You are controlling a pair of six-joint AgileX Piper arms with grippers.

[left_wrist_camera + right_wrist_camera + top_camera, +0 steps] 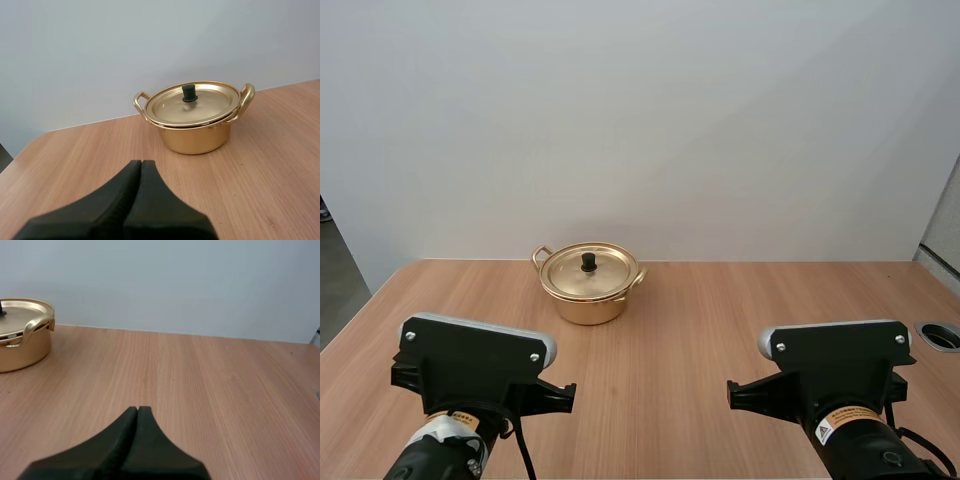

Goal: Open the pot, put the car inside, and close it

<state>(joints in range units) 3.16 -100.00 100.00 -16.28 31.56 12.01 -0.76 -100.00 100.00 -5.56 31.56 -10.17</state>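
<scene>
A small golden pot stands near the back of the wooden table, its golden lid on and a black knob on top. From the left wrist the pot with its lid lies a little way ahead of my left gripper, which is shut on nothing. My right gripper is also shut and empty, and the pot sits well off to its side. Both arms rest low at the table's near edge, left arm and right arm.
A round cable hole is set in the table at the far right edge. A plain white wall rises behind the table. Bare wood stretches between the arms and the pot.
</scene>
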